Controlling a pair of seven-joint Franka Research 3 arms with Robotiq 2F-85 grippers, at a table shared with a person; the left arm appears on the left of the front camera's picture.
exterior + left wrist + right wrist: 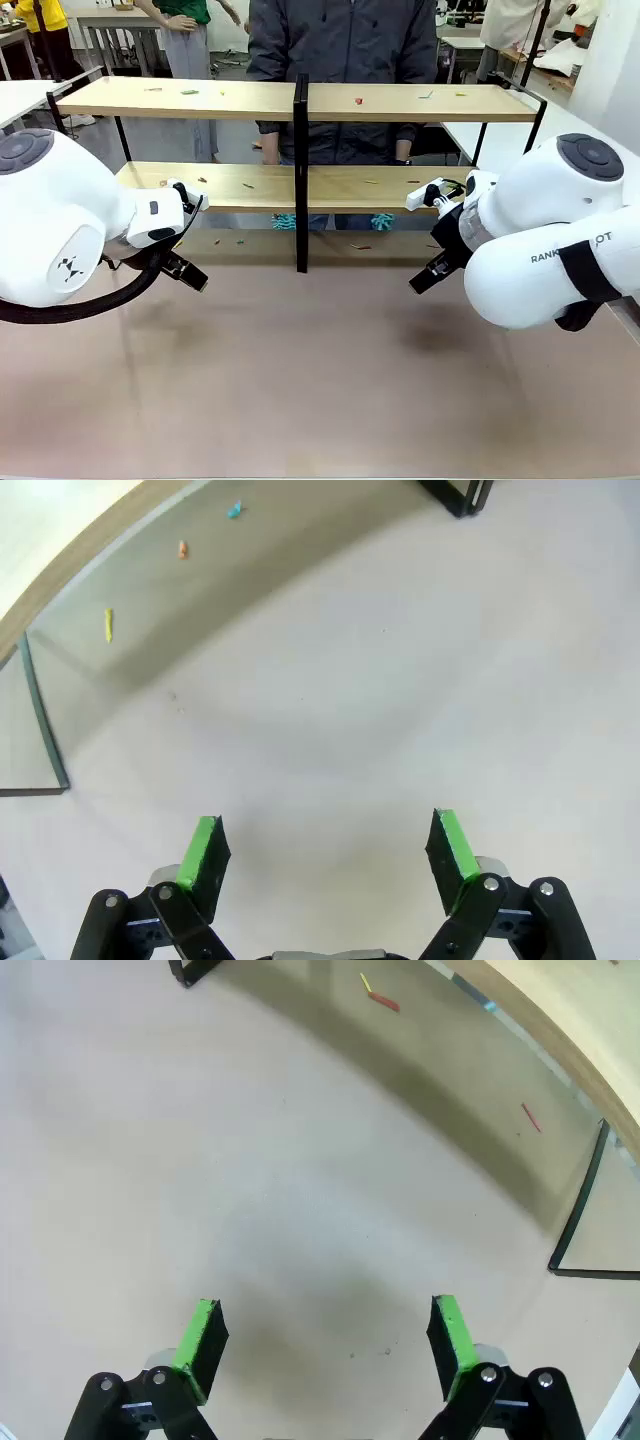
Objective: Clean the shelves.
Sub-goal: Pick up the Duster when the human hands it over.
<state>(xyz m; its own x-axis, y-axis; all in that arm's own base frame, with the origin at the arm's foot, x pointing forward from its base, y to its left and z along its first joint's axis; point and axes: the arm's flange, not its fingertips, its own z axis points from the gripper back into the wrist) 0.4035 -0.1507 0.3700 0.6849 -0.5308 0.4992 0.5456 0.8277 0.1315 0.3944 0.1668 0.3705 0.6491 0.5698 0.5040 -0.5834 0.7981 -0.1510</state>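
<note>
I am seeing the shelves (pixel 250 100) standing across the far side of the table (pixel 320 390), with small coloured scraps (pixel 358 100) lying on both boards and a person (pixel 340 40) standing just behind. The left gripper (pixel 328 830) and right gripper (pixel 325 1310) are hovering over bare tabletop, both with fingers spread wide and gripping nothing.

Ahead of the left gripper (pixel 328 852) the shelves (pixel 40 540) run off the picture's corner, and the coloured scraps (pixel 108 625) beneath them are too small to identify. It is the same ahead of the right gripper (pixel 325 1335).
</note>
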